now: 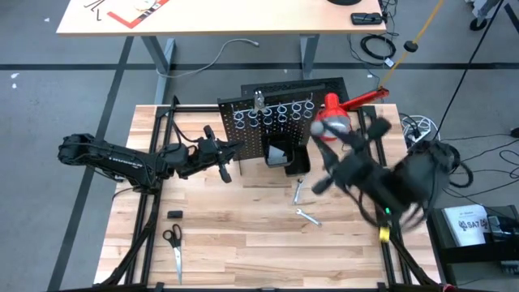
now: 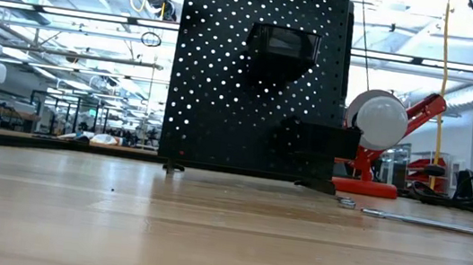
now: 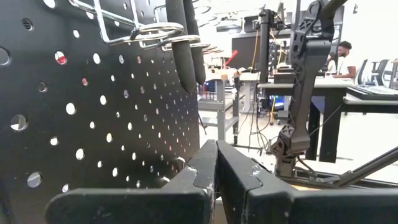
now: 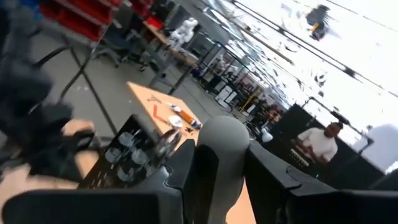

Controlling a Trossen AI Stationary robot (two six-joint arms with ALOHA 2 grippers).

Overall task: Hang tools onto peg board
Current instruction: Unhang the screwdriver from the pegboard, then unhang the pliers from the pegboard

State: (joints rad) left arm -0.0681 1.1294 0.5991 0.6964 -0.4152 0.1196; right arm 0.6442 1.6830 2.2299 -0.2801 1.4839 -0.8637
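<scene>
The upright black peg board (image 1: 243, 139) stands at the table's far middle, with a row of silver rings (image 1: 276, 112) and a black bin (image 1: 285, 156). A pair of dark-handled pliers (image 3: 185, 43) hangs through one ring. My left gripper (image 1: 224, 167) is shut and empty beside the board's left end. My right gripper (image 1: 324, 180), blurred, is right of the bin, shut on a pale grey rounded handle (image 4: 217, 155). Two thin silver wrenches (image 1: 298, 191) (image 1: 308, 216) lie flat on the table near the bin. My right gripper holds the pale grey rounded handle (image 4: 214, 186) between its two fingers, one finger (image 4: 177, 171) on each side. The rounded end (image 4: 219, 130) sticks out past the fingertips. The rest of the tool is hidden by the gripper.
A red clamp lamp with a white head (image 1: 332, 122) stands right of the board, close to my right arm. Scissors (image 1: 173, 243) and a small black piece (image 1: 174, 214) lie near the table's left front. Black frame bars (image 1: 154, 203) run along the table's sides.
</scene>
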